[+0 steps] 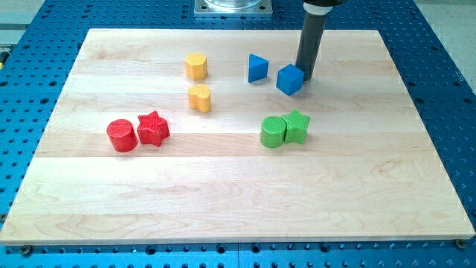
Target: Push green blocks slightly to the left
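A green cylinder [273, 132] and a green star [297, 125] sit touching side by side right of the board's middle, the star on the right. My tip [305, 75] is near the view's top, right against the right side of a blue cube [290, 80]. The tip is above the green star, about a block's length away from it, and not touching either green block.
A blue triangular block [257, 68] sits left of the blue cube. Two yellow blocks [196, 66] [199, 97] stand at upper middle left. A red cylinder [122, 135] and a red star [153, 128] touch at the left. The wooden board [238, 216] lies on a blue perforated table.
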Motion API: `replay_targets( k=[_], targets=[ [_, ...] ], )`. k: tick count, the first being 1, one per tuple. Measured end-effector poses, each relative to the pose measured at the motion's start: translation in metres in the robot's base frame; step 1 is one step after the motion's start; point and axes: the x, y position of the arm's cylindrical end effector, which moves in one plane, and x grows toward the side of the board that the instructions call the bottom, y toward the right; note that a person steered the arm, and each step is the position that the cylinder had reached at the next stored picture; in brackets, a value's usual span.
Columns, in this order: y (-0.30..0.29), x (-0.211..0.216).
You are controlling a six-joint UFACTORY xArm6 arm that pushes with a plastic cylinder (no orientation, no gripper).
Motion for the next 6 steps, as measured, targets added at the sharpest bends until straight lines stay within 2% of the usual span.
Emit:
replay_targets(
  k=[1, 2, 3, 4, 6],
  targets=[
    [0.019, 0.002],
    [0.083, 0.027],
    [0.087, 0.088],
    [0.044, 0.129],
    [-0.052, 0.139]
  ],
)
